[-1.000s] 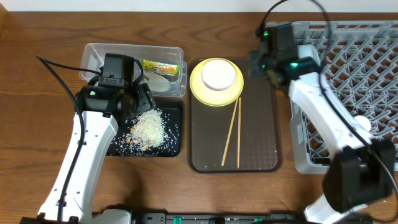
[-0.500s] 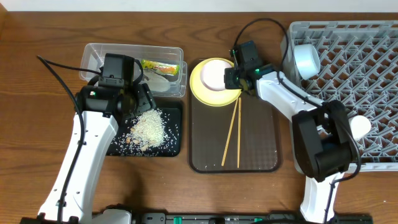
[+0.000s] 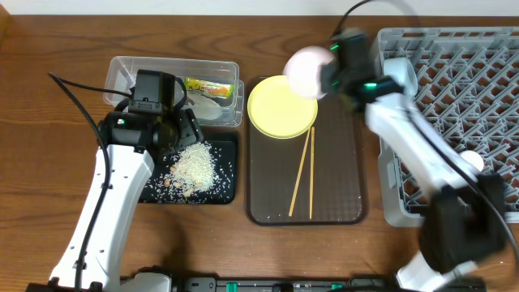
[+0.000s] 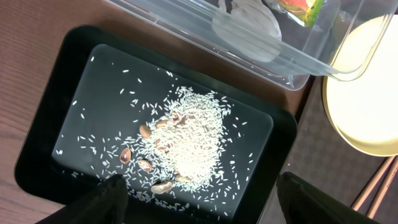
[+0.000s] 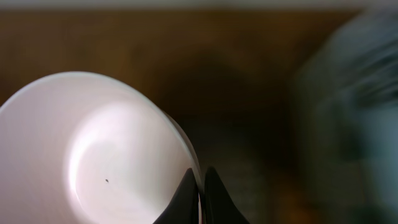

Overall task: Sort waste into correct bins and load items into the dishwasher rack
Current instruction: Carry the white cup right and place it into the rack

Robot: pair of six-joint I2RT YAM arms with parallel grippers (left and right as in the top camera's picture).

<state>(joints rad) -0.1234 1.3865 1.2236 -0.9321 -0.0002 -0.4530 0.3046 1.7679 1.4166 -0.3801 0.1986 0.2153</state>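
Observation:
My right gripper (image 3: 326, 71) is shut on the rim of the white bowl (image 3: 307, 70) and holds it in the air above the yellow plate (image 3: 280, 108); in the right wrist view the fingers (image 5: 200, 186) pinch the bowl's wall (image 5: 99, 149). Two wooden chopsticks (image 3: 302, 174) lie on the dark-brown tray (image 3: 340, 186). The light-blue bowl (image 3: 399, 75) and small white cup (image 3: 472, 162) sit in the grey rack (image 3: 462, 89). My left gripper (image 4: 205, 205) is open above the black tray (image 4: 68, 81) with rice (image 4: 199, 134). The clear tub (image 3: 130, 69) holds the green wrapper (image 3: 208, 84) and clear wrapper (image 3: 212, 101).
A few brown nuts (image 4: 146, 165) lie among the rice in the black tray. The plate's rim (image 4: 360, 93) and chopstick ends (image 4: 373, 180) show at the right of the left wrist view. The wooden table (image 3: 49, 162) surrounds everything.
My right gripper took hold of the white bowl on the yellow plate and lifted it up and to the right. The plate now lies bare. The left arm has not moved.

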